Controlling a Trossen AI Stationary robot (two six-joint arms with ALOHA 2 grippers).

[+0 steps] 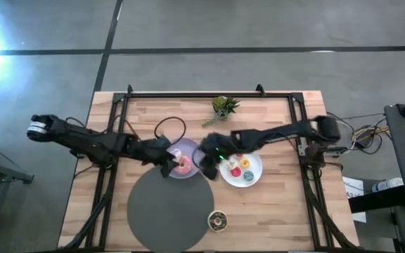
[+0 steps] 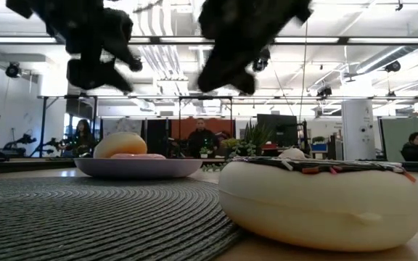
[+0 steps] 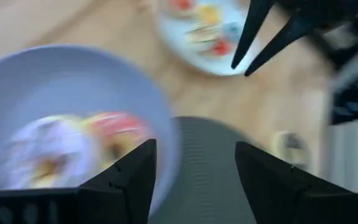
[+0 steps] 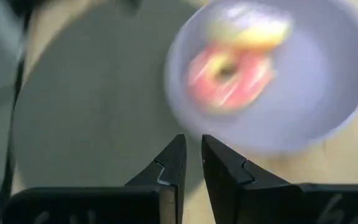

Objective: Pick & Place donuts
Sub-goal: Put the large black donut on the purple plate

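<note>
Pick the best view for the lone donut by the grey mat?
Low view: the donut fills the foreground, sprinkled dark icing visible. High view shows it small beside the mat. Left wrist: a blur. Right wrist: absent.

- Both grippers, left gripper and right gripper, are crowding the lilac plate from either side.
- Grey disc is lying bare below them, offering free room.

This is a large open office or lab hall. The low view shows a high ceiling with exposed ducts and strip lights, a white column, dark monitors, potted plants, and people seated at desks. From above, the wooden tabletop stands on a polished concrete floor.
</note>
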